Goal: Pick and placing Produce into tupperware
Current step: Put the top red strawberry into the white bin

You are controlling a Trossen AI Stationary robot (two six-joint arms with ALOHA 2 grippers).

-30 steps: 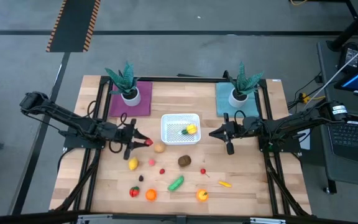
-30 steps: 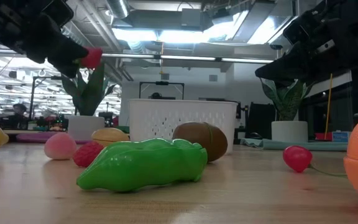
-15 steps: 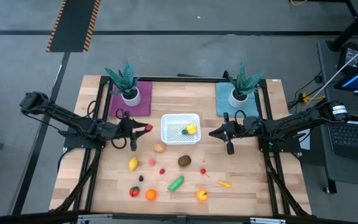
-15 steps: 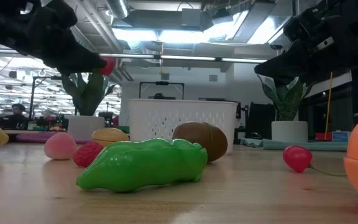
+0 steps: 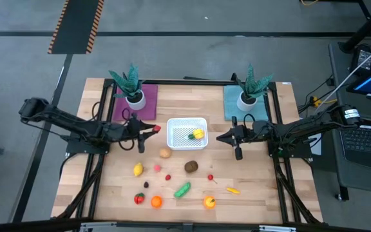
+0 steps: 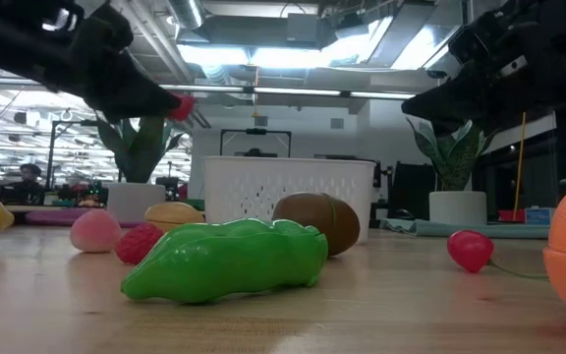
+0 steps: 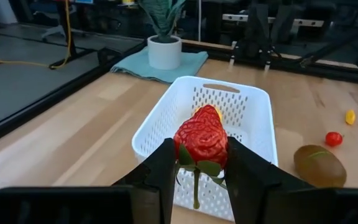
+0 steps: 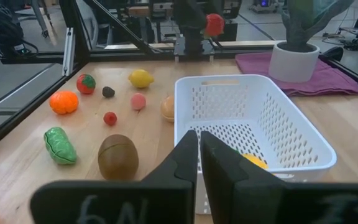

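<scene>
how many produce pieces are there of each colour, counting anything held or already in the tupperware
red pieces: 4, with the strawberry in the left gripper
yellow pieces: 3
orange pieces: 2
green piece: 1
brown piece: 1
tan piece: 1
pink piece: 1
dark piece: 1
total: 14

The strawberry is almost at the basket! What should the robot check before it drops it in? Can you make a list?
1. Strawberry gripped between the left fingers: ok.
2. Strawberry over the basket: not ok, it sits just short of the basket's left rim in the high view.
3. Room in the basket: ok, only a yellow piece with a green top inside.
4. Right gripper out of the way: ok, shut and waiting beside the basket's right side.
5. Basket flat on the table: ok.
</scene>
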